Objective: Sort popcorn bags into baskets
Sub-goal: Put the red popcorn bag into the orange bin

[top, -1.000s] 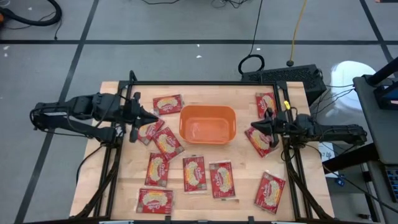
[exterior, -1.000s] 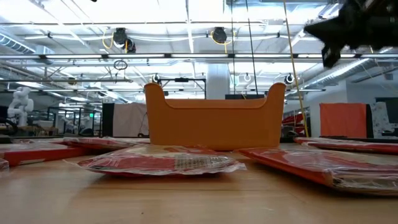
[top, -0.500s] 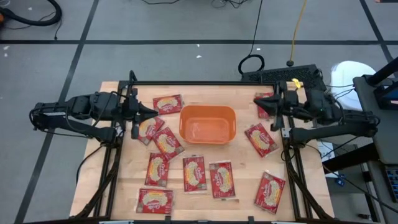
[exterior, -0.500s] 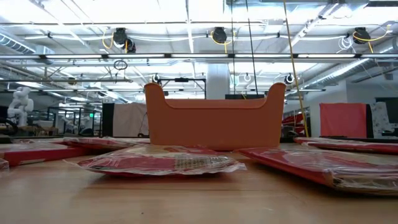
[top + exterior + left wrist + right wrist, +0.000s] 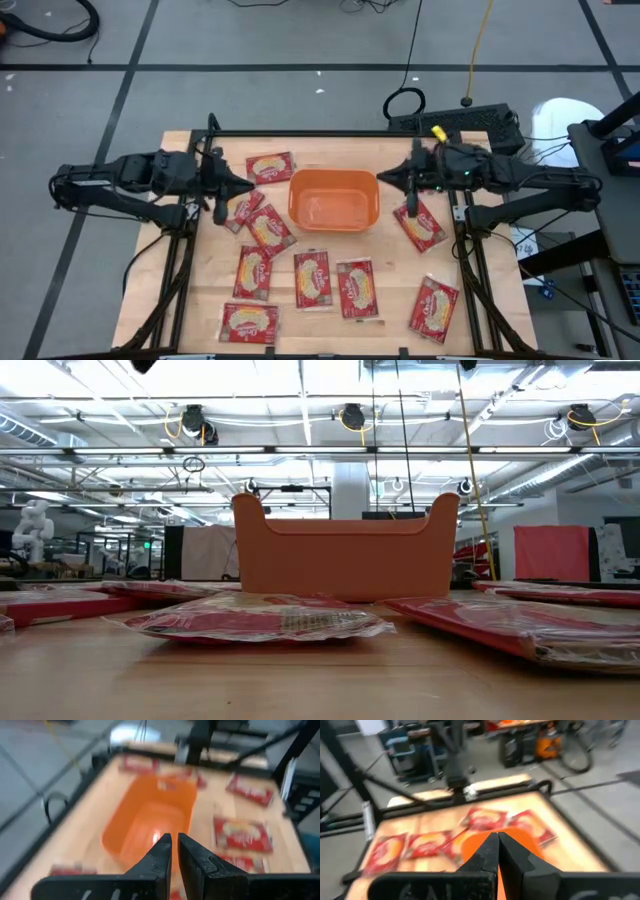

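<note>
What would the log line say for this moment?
bin: empty | left hand: shut, beside bin | right hand: shut, empty, at bin's edge

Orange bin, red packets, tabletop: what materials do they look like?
Orange bin: likely moulded plastic, with a smooth glossy floor and rounded rim. Red packets: apparently printed plastic film, crinkled with shiny glare in the low view. Tabletop: pale wood with visible grain.

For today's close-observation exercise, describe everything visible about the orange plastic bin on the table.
The orange plastic rectangular bin has rounded corners, a raised rim and smooth, glossy walls. The low view shows two taller ends with a dipped edge between them. It stands upright on the wooden table, toward the far middle, and looks empty. No red popcorn packet touches it; the nearest one lies just off its left corner. Neither gripper touches it.
</note>
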Action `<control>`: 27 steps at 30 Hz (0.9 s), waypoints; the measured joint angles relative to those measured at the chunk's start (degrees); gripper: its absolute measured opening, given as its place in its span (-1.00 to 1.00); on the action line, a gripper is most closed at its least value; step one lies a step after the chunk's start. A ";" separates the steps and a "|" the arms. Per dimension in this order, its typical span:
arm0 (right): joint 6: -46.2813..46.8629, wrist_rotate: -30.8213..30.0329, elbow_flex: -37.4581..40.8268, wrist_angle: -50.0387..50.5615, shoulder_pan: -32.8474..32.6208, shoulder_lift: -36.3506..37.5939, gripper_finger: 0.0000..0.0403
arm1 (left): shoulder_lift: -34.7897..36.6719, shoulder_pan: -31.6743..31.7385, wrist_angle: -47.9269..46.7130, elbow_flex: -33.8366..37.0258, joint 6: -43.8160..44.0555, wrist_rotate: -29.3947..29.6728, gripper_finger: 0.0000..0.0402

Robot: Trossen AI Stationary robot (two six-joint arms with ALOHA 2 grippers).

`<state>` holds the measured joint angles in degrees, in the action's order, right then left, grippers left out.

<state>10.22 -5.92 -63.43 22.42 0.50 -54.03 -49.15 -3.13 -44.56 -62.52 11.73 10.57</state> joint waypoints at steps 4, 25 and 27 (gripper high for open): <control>4.03 0.07 2.84 -1.27 -0.78 0.19 -1.00 | -3.46 -1.06 -8.49 0.00 5.40 0.06 -0.81; 6.44 0.03 12.85 -8.22 -10.15 0.67 -1.00 | -31.24 -16.81 -23.79 0.00 14.51 5.35 -0.28; 6.36 0.01 13.21 -8.34 -10.59 0.76 -1.00 | -33.67 -18.56 -24.53 0.00 14.36 9.07 -0.16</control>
<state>16.58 -5.91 -50.22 14.09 -10.09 -53.28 -82.82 -21.69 -69.09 -62.52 26.09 19.64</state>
